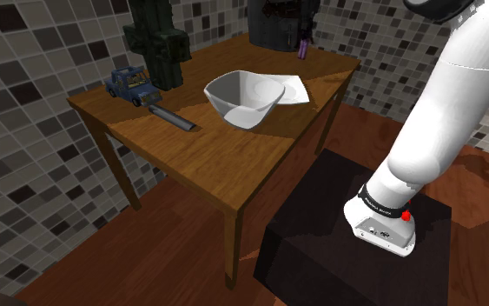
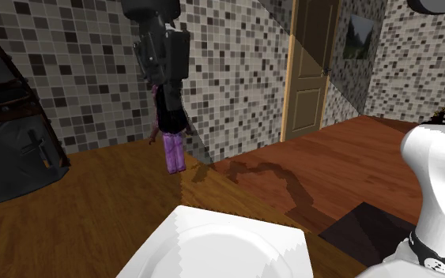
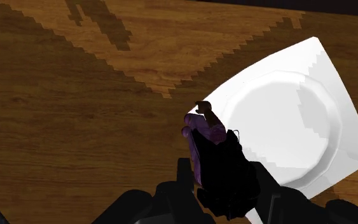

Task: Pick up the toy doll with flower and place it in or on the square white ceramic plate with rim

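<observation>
Above the wooden table (image 1: 190,148), the doll (image 3: 203,137) hangs purple legs down, clamped between the fingers of the black gripper (image 3: 219,172), just beside the white square plate (image 3: 285,121). Picking up looks done; setting it on the plate remains. The white arm arches high over the table, hand pointing down.

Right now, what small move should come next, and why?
Probably shift sideways over the middle of the square white rimmed plate before lowering. The black gripper is shut on the dark doll with purple legs, lifted off the wooden table, yet it hangs at the plate's edge, not its centre.
</observation>
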